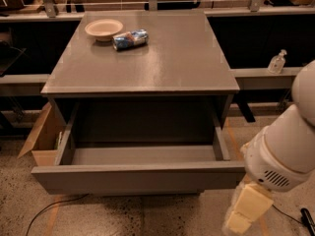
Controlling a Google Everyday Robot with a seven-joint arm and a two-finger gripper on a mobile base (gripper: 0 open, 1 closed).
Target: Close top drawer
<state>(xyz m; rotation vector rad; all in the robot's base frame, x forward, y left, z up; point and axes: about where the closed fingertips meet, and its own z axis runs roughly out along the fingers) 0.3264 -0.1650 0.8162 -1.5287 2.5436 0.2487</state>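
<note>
The top drawer (138, 177) was hanging wide open, pulled way out from under the cabinet top (147, 63). Its plain flat front sat low and toward us, with the grey inside showing. So by our read the closing hadn't started at all, and this was the approach step.

The gripper (246, 210) was down in the bottom right, off the drawer's right front corner and lower than the front panel. We honestly couldn't tell if the gripper was spread or closed. The fat white arm (283, 154) above it overlapped the right end of the drawer front in the view, and we couldn't say whether it was touching or just in front.

For the next move, we figured the gripper had to come up and swing left to face the panel, somewhere near its middle. Then it would push straight back toward the cabinet. There's no handle, so nothing needs grabbing, just a flat shove. Pushing from the corner where it sat would probably skew the drawer on its runners.

Further out, a bowl (103, 28) and a can (130, 39) sat just beside each other at the back left of the top. A cardboard box (42, 141) stood on the floor by the drawer's left side. A bottle (277, 62) stood on a ledge off to the right. None of that looked to be in the push path.
</note>
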